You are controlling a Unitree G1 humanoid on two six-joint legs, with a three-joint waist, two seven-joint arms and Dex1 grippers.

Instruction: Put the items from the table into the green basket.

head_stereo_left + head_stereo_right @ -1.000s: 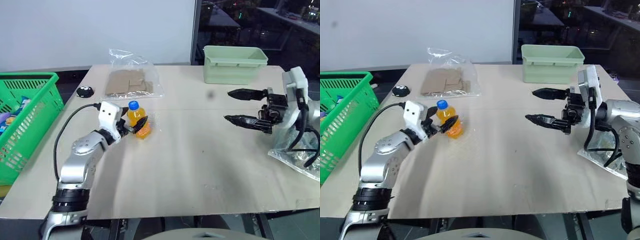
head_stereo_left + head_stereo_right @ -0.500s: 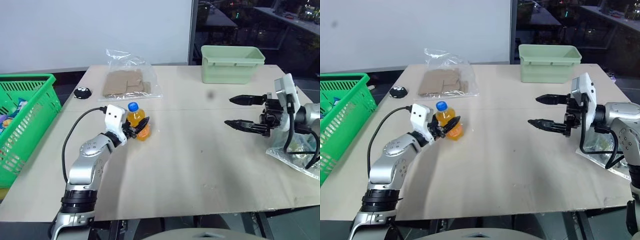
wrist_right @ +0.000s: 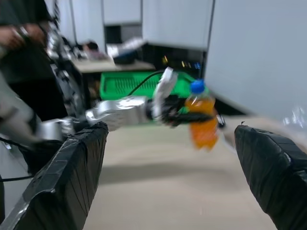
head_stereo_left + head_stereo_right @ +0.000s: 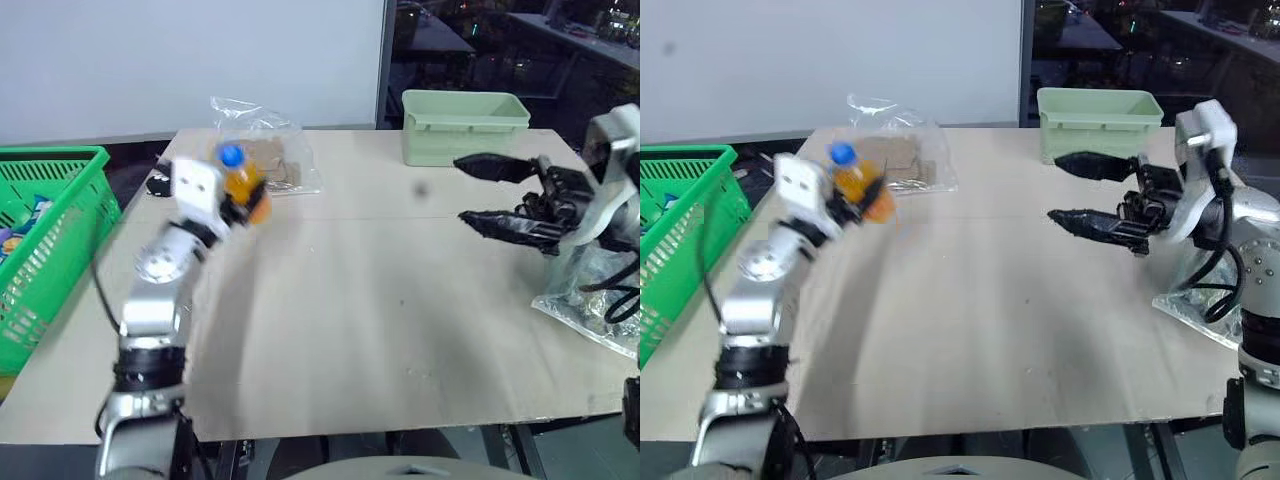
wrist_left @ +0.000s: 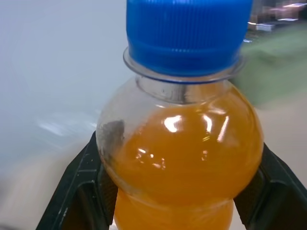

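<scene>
my left gripper (image 4: 238,203) clamps the orange bottle (image 5: 184,158), no label readable, its base cut off; my right gripper (image 4: 490,190) gapes wide, holding nothing.

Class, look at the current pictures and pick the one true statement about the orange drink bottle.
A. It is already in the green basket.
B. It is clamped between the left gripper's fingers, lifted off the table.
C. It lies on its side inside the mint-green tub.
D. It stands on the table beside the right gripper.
B: the left wrist view shows the orange drink bottle squeezed between the left gripper's black fingers, raised above the table.
</scene>
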